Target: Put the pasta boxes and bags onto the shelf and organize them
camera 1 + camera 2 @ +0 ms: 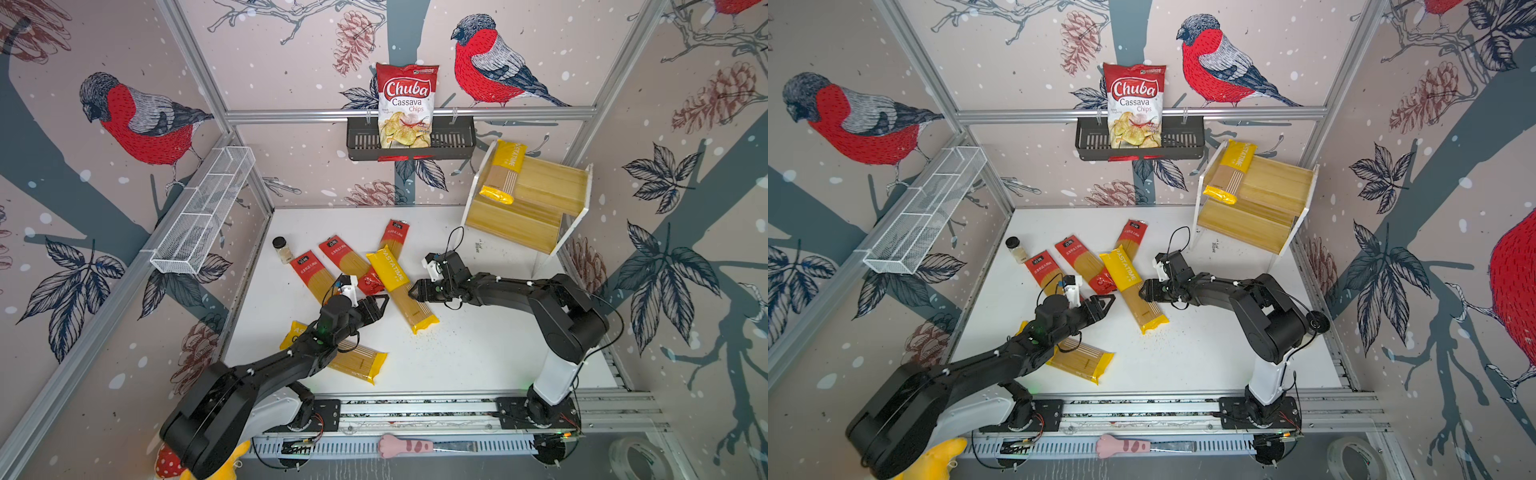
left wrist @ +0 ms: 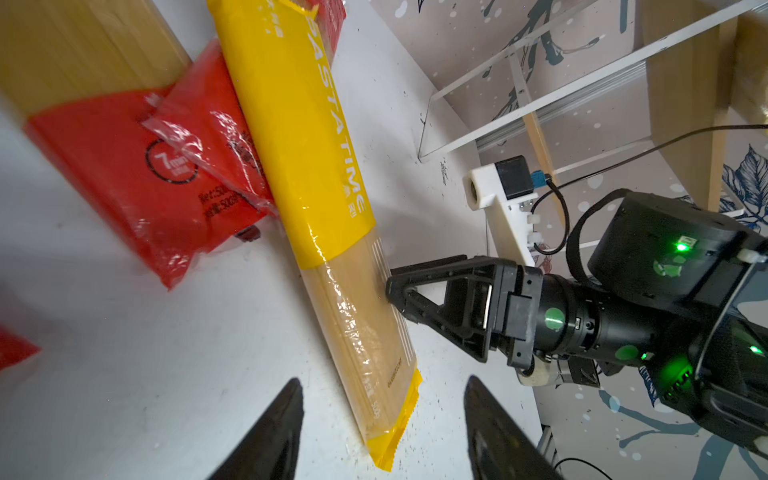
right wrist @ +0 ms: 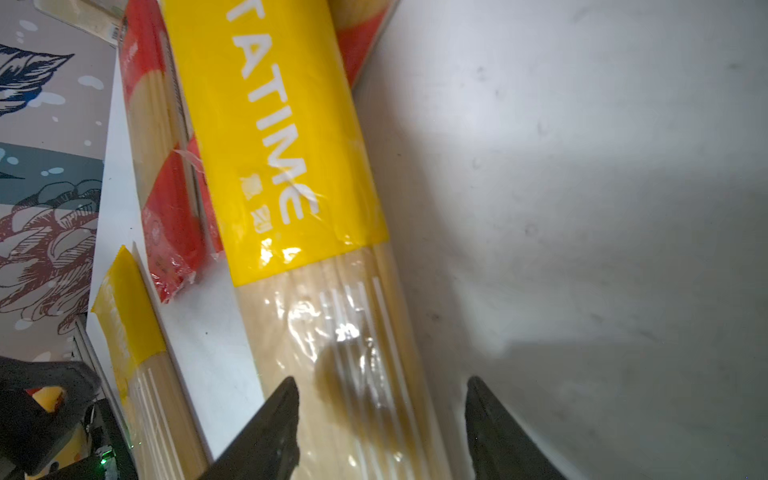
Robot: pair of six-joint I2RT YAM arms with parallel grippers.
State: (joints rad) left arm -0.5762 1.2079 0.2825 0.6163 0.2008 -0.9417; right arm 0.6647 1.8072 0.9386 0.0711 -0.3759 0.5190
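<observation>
We're at the yellow PASTATIME packet, lying slantwise mid-counter with its far end lapped over the red-ended packets. That overlap is likely why both arms meet it at the clear window, where it lies flat. The left end effector sits just beside one long edge, fingers spread and holding nothing. The right end effector noses against the opposite edge, and its wrist view shows its fingers parted over the window, nothing clamped.

One yellow packet already lies on the shelf, hard against the left side panel, which we judge leaves the rest of that upper board free. The lower board is bare too.

On the shelf side of the packet the counter is bare. On the left it's crowded, with another yellow packet under the left arm.
</observation>
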